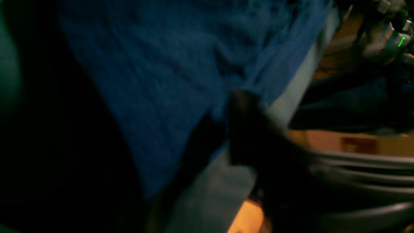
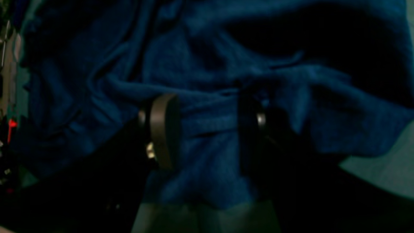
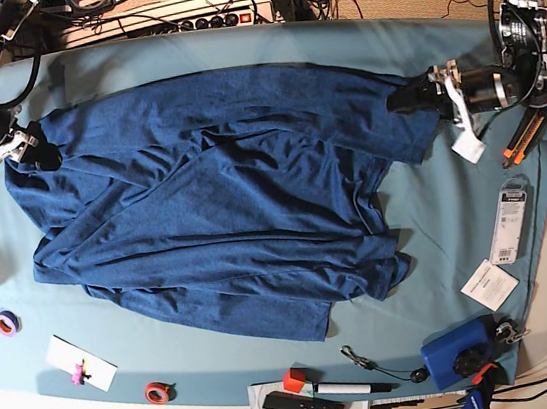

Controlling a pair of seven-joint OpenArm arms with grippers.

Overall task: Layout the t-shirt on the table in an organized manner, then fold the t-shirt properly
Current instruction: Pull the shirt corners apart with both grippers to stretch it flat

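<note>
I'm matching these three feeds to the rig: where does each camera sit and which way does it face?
Base: overhead, facing down on the table, t-shirt and both arms at the shirt's ends.
Left wrist: on the left arm, looking along a dark, blurred finger at the shirt's edge over the table border.
Right wrist: on the right arm, facing down between its fingers, which straddle bunched shirt fabric.
All three share the t-shirt and teal cloth.
</note>
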